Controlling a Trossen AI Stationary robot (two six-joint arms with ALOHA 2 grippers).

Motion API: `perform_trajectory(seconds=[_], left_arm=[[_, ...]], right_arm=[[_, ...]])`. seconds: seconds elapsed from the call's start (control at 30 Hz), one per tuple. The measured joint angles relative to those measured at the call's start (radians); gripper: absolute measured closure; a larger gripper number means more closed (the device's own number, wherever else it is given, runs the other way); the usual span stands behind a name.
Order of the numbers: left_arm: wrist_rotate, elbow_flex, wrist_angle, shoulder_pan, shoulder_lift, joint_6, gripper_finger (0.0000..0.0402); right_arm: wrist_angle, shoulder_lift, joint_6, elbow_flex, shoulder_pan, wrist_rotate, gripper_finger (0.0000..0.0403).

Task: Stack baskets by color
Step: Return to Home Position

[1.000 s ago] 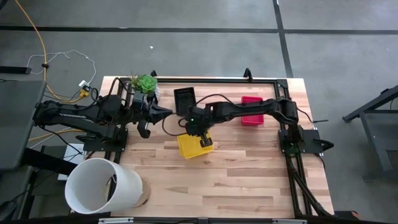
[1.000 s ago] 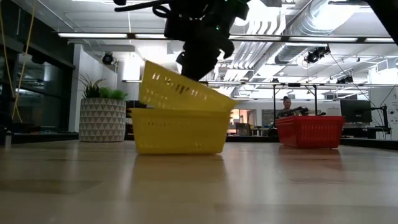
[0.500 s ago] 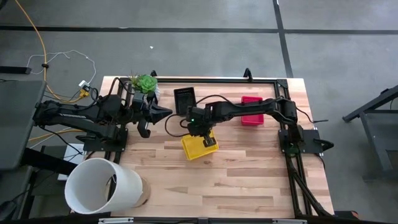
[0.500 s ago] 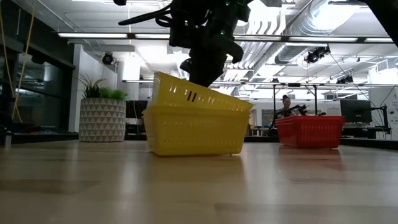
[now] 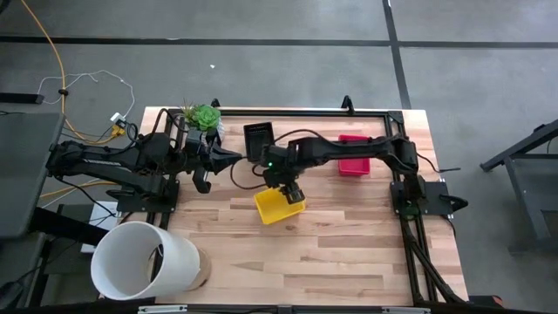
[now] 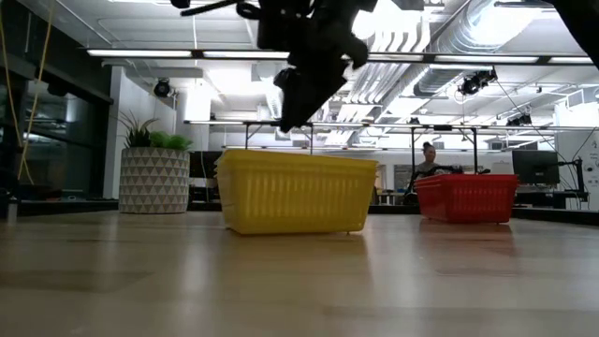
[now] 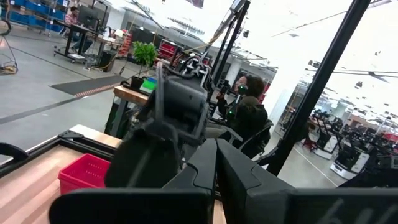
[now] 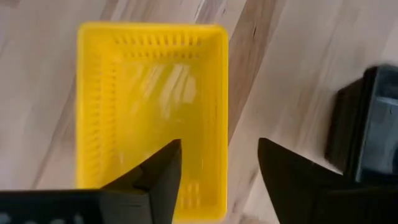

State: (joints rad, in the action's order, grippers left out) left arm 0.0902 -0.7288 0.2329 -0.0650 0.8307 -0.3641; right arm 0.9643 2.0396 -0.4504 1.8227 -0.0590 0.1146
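Observation:
Two yellow baskets (image 5: 279, 207) sit nested and level on the table's middle, reading as one basket (image 6: 295, 192). My right gripper (image 5: 292, 188) hangs open just above them, pointing steeply down. In the right wrist view its fingers (image 8: 219, 149) stand over one long wall of the yellow basket (image 8: 149, 93), one on each side, and touch nothing. A pink-red basket (image 5: 353, 155) rests at the far right, a black basket (image 5: 259, 139) at the far middle. My left gripper (image 5: 235, 158) waits shut, raised at the table's left.
A large white cylinder (image 5: 144, 262) stands at the near left corner. A green plant in a white pot (image 5: 204, 117) sits at the far left. A black frame (image 5: 349, 112) runs along the far and right edges. Bare wood lies near the front edge.
My right gripper has opened, let go of the upper yellow basket and risen a little. That basket, tilted with one end high a second ago, has dropped level into the lower one. Before that, the stack slid slightly toward the table's right.

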Motion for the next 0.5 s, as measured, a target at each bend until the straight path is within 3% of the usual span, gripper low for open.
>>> perform_trajectory(seconds=[0.1, 0.23, 0.37, 0.5], left_arm=[[0.0, 0.0, 0.0, 0.0, 0.0, 0.0, 0.0401], [0.0, 0.0, -0.001, 0.0, 0.0, 0.0, 0.0402], [0.0, 0.0, -0.005, 0.0, 0.0, 0.0, 0.0401], [0.0, 0.0, -0.006, 0.001, 0.0, 0.023, 0.0401]], right_arm=[[0.118, -0.01, 0.016, 0.015, -0.024, 0.021, 0.0196], [0.197, -0.074, 0.031, -0.081, -0.061, 0.09, 0.0208], [0.158, -0.185, 0.086, -0.262, -0.084, 0.127, 0.0244], [-0.008, -0.353, 0.213, -0.49, -0.085, 0.163, 0.0305]])
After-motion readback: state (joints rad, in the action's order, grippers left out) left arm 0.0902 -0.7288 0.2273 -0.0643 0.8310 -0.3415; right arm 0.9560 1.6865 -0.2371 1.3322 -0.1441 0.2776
